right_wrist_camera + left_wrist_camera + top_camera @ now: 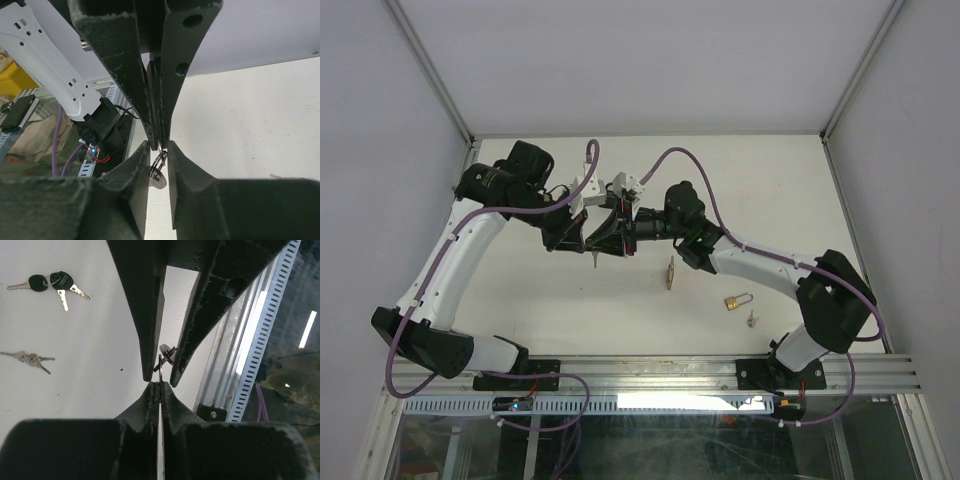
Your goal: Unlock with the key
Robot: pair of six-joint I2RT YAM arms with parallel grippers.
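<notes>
My left gripper (160, 386) is shut on a thin silver key (160, 369), held edge-on above the table. Its ring (168, 352) and a second, round-headed key (158, 178) hang from it. My right gripper (159, 148) is open, its two fingers on either side of that ring without pressing it. In the top view both grippers meet tip to tip at mid table, left gripper (590, 238) and right gripper (618, 238), with a key tip (592, 259) hanging below. A small brass padlock (739, 300) lies on the table to the right, away from both.
A brass-coloured object (671, 272) lies between the grippers and the padlock. A small key (752, 320) lies by the padlock. Black-headed keys (50, 282) and a silver key bunch (27, 358) lie on the white table. An aluminium rail (720, 372) runs along the near edge.
</notes>
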